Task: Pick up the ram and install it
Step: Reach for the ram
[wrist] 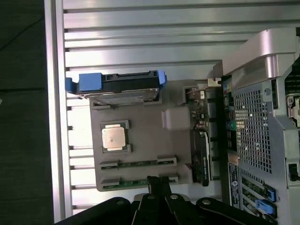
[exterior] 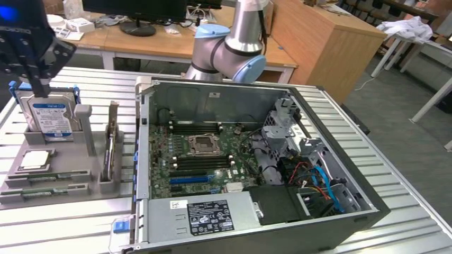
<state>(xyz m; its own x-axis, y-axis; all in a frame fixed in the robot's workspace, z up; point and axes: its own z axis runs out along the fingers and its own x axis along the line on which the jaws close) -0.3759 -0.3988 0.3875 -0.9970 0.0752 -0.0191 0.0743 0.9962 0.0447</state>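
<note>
Two ram sticks lie flat in slots of a grey holder [exterior: 69, 154] at the exterior view's left: one ram [exterior: 51, 177] and a second ram [exterior: 41, 193] in front of it. The wrist view looks down on them as thin green strips, ram [wrist: 138, 163] and ram [wrist: 123, 183]. My gripper [exterior: 42, 87] hangs high above the holder, in front of the hard drive, with its fingers drawn together to a point and nothing in them. In the wrist view the gripper [wrist: 158, 183] has its tips over the nearer stick's end.
The holder also carries a silver hard drive [exterior: 50, 114] with a blue label, a CPU [exterior: 35, 160] and an upright expansion card [exterior: 111, 143]. An open computer case [exterior: 353, 174] with its motherboard [exterior: 205, 159] and dark memory slots [exterior: 194, 128] stands beside it on a slatted metal table [exterior: 63, 225].
</note>
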